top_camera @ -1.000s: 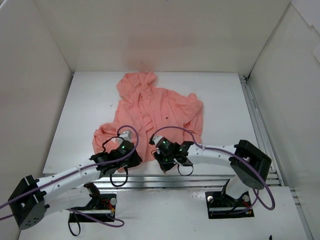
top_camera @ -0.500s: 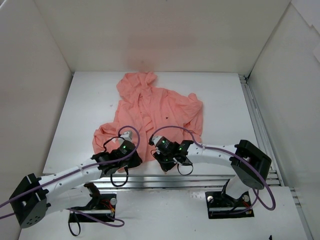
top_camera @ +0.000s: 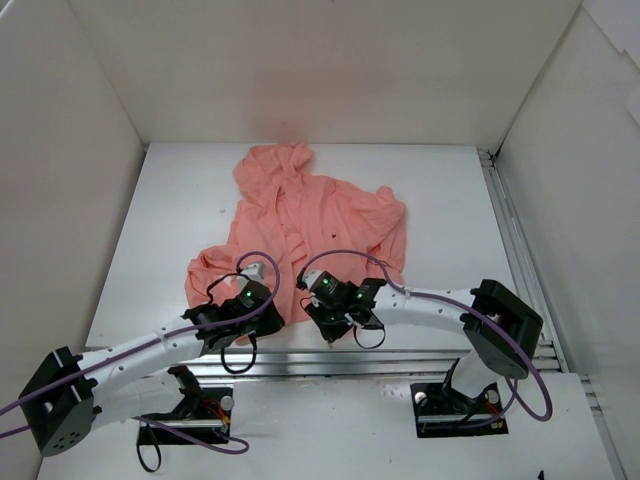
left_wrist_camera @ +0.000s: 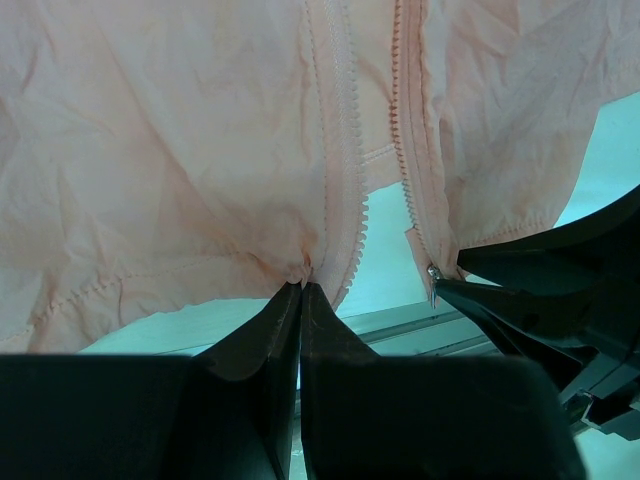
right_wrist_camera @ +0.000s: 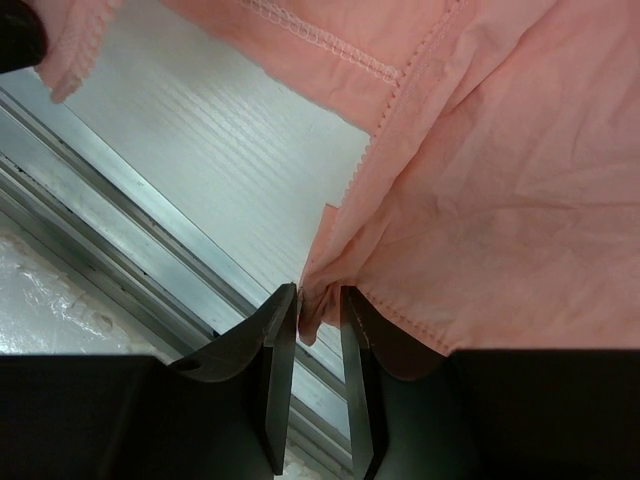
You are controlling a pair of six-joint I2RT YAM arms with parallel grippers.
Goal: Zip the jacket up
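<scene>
the jacket [top_camera: 310, 225] lies spread mid-frame on the counter [top_camera: 440, 190], hem toward the bottom, and the left fingers [left_wrist_camera: 280, 335] are pinched tight on one zip edge's lower end while the right fingers [right_wrist_camera: 280, 370] nip the other, likely to line both ends up.

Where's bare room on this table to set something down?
Widest bare table lies between the jacket and the right-hand rail; a smaller patch sits between it and the left wall. Crowded at the near edge, where the left gripper and right gripper pinch the jacket.
</scene>
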